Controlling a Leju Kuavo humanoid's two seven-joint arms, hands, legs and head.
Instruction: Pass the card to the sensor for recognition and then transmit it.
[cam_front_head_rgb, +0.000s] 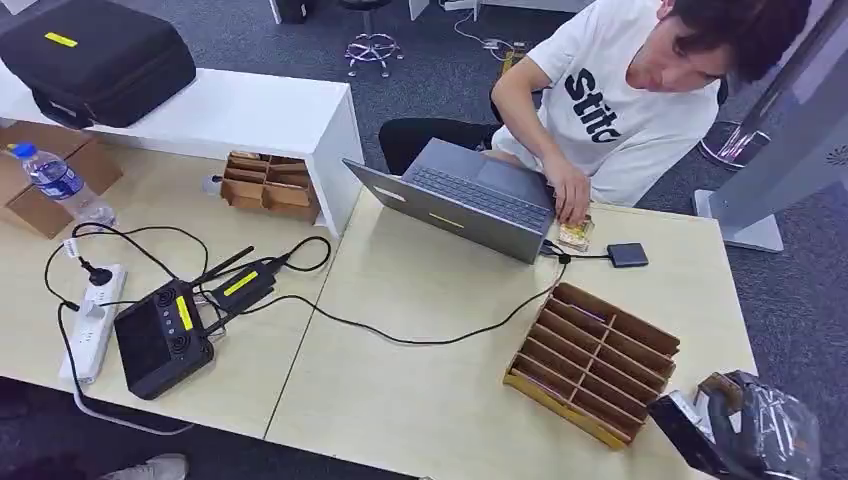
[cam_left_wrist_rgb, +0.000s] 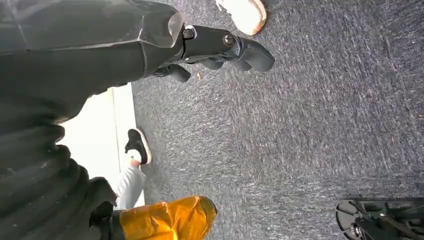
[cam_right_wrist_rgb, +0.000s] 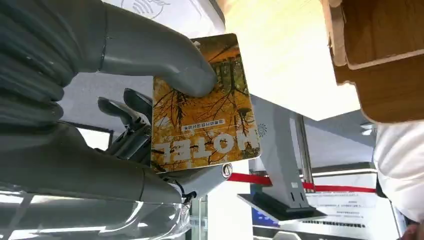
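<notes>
My right hand (cam_right_wrist_rgb: 125, 125) holds a yellow card printed "HOTEL" (cam_right_wrist_rgb: 205, 115), with the thumb pressed on its face. In the head view this hand (cam_front_head_rgb: 745, 430) is low at the table's front right corner, just right of the wooden slotted rack (cam_front_head_rgb: 595, 360). The small dark square sensor (cam_front_head_rgb: 627, 254) lies on the table beyond the rack, cabled to the laptop (cam_front_head_rgb: 470, 200). A person's hand rests on a small stack of cards (cam_front_head_rgb: 575, 236) beside the sensor. My left hand (cam_left_wrist_rgb: 220, 47) hangs over the carpet with nothing in it.
A seated person in a white shirt (cam_front_head_rgb: 620, 100) leans over the far table edge. A black controller (cam_front_head_rgb: 160, 340), power strip (cam_front_head_rgb: 92, 322), cables and a water bottle (cam_front_head_rgb: 58, 182) lie at the left. A grey kiosk stand (cam_front_head_rgb: 790, 140) rises at the right.
</notes>
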